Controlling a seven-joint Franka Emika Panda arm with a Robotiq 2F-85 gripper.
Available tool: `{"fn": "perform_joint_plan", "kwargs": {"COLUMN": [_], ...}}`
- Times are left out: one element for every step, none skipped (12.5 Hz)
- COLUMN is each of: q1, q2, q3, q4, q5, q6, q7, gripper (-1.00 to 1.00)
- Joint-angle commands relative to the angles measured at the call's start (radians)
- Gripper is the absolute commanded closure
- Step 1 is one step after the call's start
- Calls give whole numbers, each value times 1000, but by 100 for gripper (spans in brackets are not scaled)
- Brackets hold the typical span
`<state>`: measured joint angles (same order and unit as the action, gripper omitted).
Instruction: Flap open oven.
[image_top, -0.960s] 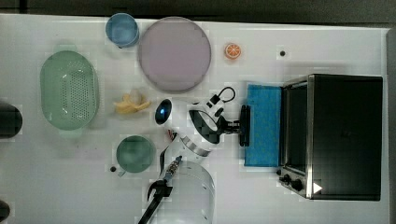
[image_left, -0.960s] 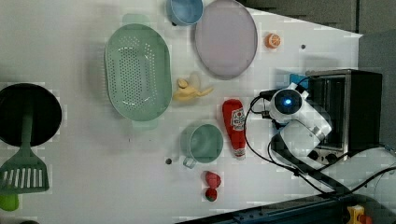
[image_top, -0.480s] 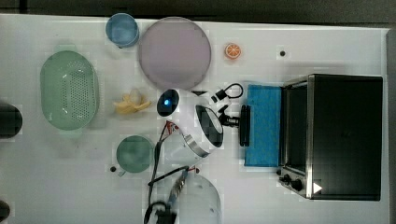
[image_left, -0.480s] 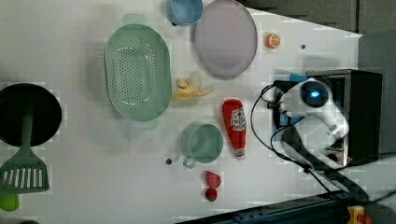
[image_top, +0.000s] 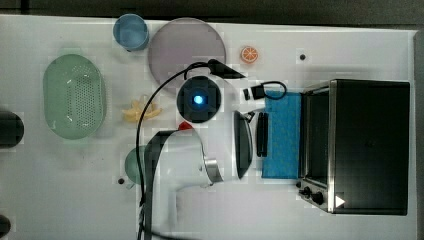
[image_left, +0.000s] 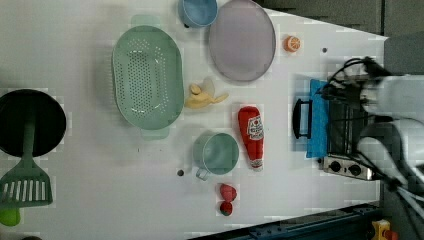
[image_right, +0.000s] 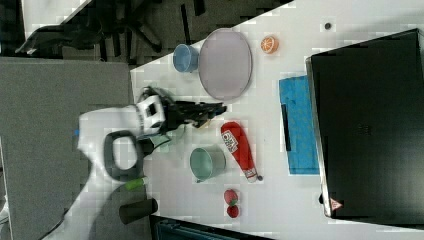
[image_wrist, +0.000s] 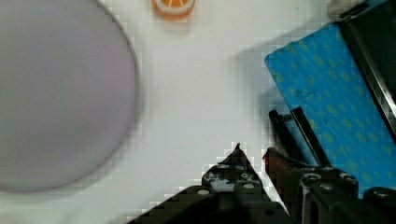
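Observation:
The oven (image_top: 370, 145) stands at the top view's right, black on top with knobs (image_top: 311, 192) on its silver front. Its blue glass door (image_top: 282, 135) lies flapped down flat on the table, the dark bar handle (image_top: 261, 134) at its outer edge. In the wrist view my gripper (image_wrist: 252, 156) hovers over white table just beside the handle (image_wrist: 294, 135) and door (image_wrist: 336, 107). The fingertips (image_wrist: 236, 156) stand a little apart with nothing between them. In the right view the gripper (image_right: 216, 108) is raised well off the table.
A purple plate (image_top: 186, 50), blue cup (image_top: 130, 31) and orange slice (image_top: 249, 54) lie along the far edge. A green colander (image_top: 74, 96), banana (image_top: 140, 111), teal mug (image_left: 216, 153), ketchup bottle (image_left: 252, 135), black pan (image_left: 30, 122) and spatula (image_left: 26, 180) fill the rest.
The gripper has come off the door handle and the arm has lifted up and away from it. The door has stayed flat down.

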<state>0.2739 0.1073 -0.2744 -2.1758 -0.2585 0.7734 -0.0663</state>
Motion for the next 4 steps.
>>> {"fn": "perform_joint_plan", "kwargs": {"q1": [-13, -13, -13, -13], "q2": [-66, -99, -130, -161], "q3": [-14, -15, -16, -16], "q4": [20, 33, 48, 64], "q5": [113, 150, 179, 200], "q6": [-117, -160, -195, -229], "q7": [55, 55, 56, 64], "gripper": [65, 65, 65, 65]}}
